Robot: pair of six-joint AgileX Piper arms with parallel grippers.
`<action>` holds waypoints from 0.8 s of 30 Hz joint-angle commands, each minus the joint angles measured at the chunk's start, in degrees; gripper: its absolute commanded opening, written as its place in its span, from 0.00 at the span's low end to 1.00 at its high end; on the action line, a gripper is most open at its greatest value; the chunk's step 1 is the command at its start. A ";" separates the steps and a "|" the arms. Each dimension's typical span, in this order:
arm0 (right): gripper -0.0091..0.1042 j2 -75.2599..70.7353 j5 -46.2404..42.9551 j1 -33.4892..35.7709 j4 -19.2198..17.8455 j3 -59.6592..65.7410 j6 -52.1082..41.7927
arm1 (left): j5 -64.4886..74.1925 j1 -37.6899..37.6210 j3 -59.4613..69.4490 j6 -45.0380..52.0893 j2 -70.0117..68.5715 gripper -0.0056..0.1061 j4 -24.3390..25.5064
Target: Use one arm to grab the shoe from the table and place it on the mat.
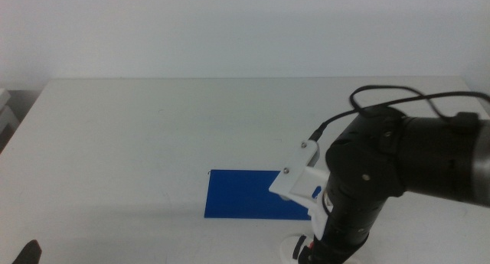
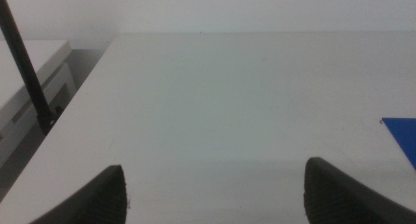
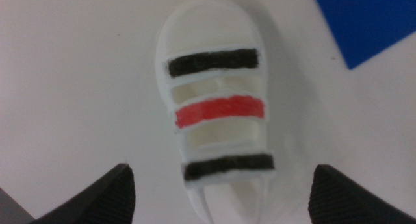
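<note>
White strapped shoe (image 3: pixel 218 113) beside blue mat (image 3: pixel 370 23)

No legible text or labels anywhere, seemingly.

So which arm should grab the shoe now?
Right. Its gripper hangs directly over the shoe, jaws open on either side, beside the mat. The left gripper waits at the table's near left edge, with no shoe in its view.
</note>
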 commanded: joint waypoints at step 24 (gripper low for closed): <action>0.15 2.96 2.24 -0.69 -0.84 -1.63 -3.01 | -4.58 -0.23 0.40 -0.25 -0.79 0.89 -0.44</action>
